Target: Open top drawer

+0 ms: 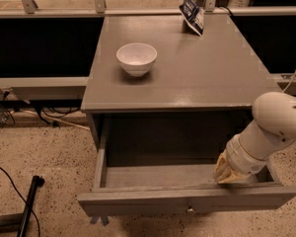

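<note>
Top drawer (138, 204), grey wood, stands drawn well out from under the desk (187, 68) at the lower centre of the view; its plain flat front lies nearest the camera, with a small round metal knob (190, 210) at mid-width; the interior floor is visible and bare, the side walls running back into the dark cavity beneath the desk top. Gripper (230, 171), tan-coloured, sits inside the drawer at its right end, tip down against the inner face of the front panel; whether it is parted or closed cannot be told from this angle. White arm (271, 127) enters from the right edge and slopes down-left over the drawer's right wall to the gripper. On the desk top: a white bowl (136, 58), upright, left of centre; a dark blue and white packet (193, 15), standing tilted near the back edge, right of centre, well apart from the bowl. Speckled floor (39, 152) surrounds the desk; a black pole (28, 206) lies at lower left; cables (5, 115) trail at the left.
</note>
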Tool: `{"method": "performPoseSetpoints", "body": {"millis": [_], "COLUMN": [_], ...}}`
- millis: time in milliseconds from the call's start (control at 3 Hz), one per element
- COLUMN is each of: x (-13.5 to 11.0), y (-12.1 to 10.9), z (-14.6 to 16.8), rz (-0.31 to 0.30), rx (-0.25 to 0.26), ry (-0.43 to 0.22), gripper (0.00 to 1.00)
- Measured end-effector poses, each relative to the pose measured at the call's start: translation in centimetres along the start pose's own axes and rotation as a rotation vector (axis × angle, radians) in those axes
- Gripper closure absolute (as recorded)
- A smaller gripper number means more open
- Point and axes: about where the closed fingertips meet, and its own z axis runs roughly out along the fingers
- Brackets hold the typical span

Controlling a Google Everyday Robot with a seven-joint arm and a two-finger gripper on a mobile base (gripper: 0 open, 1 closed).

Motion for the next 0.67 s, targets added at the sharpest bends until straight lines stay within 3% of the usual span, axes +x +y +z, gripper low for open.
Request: {"method": "performPoseSetpoints", "body": {"millis": [667], "x": [-1.97], "y": [2.13], "z": [-2.51], "rz": [-0.019], "rx": [0.009], "ry": [-0.061], "gripper": [1.00]}}
